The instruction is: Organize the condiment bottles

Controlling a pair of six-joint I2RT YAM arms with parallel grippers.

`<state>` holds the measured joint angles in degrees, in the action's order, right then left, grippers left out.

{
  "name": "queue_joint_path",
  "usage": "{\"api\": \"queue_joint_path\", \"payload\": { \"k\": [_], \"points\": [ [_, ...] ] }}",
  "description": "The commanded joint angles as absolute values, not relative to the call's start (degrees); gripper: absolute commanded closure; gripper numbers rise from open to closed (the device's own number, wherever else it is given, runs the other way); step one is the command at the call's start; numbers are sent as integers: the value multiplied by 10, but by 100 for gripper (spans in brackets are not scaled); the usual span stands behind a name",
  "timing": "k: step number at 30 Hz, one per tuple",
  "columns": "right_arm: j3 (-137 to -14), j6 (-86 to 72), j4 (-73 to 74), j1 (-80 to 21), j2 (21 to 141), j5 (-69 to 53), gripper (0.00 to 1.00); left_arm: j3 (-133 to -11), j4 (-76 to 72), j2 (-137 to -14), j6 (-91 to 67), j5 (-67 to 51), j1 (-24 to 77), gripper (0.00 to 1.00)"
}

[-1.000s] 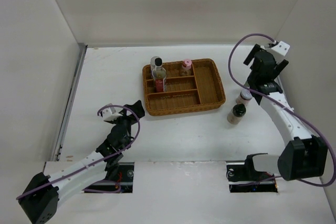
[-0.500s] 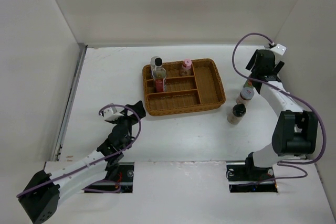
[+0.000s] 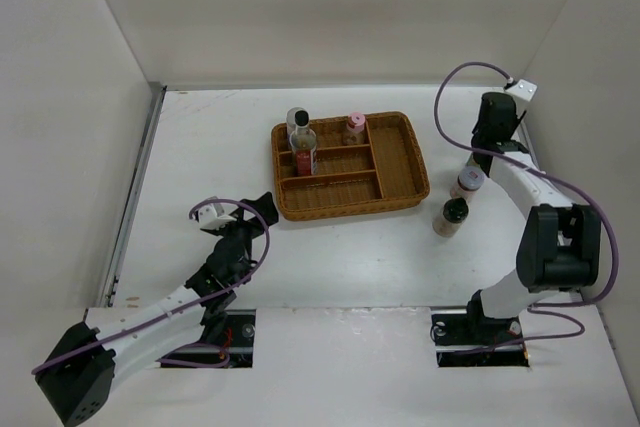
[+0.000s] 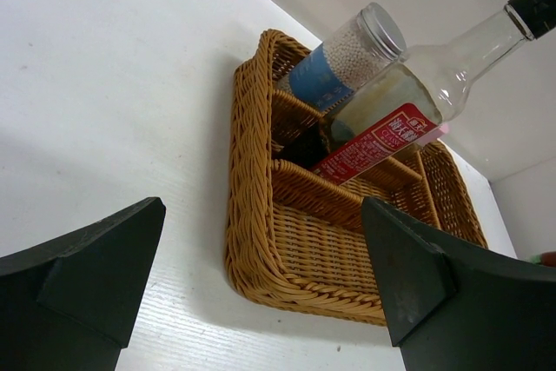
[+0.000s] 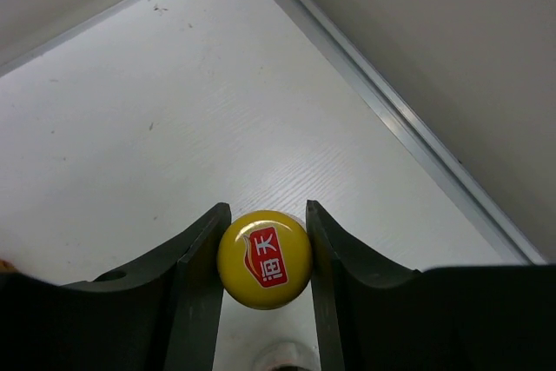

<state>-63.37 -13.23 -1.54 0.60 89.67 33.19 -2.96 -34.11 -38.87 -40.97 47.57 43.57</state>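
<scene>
In the right wrist view my right gripper (image 5: pixel 266 215) is shut on the yellow-capped bottle (image 5: pixel 264 259), one finger pressed to each side of its round cap. From above, the right gripper (image 3: pixel 492 145) hides that bottle, back right near the wall. Two small jars, one pale-lidded (image 3: pixel 466 182) and one dark-capped (image 3: pixel 451 215), stand on the table just right of the wicker tray (image 3: pixel 400 162). In the tray's left compartments stand a tall clear bottle with a red label (image 4: pixel 391 119), a silver-lidded jar (image 4: pixel 347 54) and a pink-capped jar (image 3: pixel 353 127). My left gripper (image 3: pixel 262 209) is open beside the tray's front left corner.
The white side wall and its metal rail (image 5: pixel 408 119) run close behind the right gripper. The tray's wicker wall (image 4: pixel 261 241) lies straight ahead of the left gripper (image 4: pixel 262 215). Another white wall borders the table on the left (image 3: pixel 140 167).
The right gripper has turned and dropped over the yellow-capped bottle, and its fingers have closed from wide open onto the cap. The left arm has stayed still.
</scene>
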Motion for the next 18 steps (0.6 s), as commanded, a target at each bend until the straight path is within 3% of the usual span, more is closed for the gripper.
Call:
{"api": "queue_joint_path", "payload": {
  "k": [1, 9, 18],
  "points": [
    [-651, -108, -137, -16, 800, 378, 69, -19, -365, -394, -416, 471, 437, 0],
    [-666, -97, -135, -137, 732, 368, 70, -18, -365, -394, -417, 466, 439, 0],
    [-708, -134, -166, -311, 805, 346, 69, -18, -366, -393, -417, 461, 438, 0]
  ]
}}
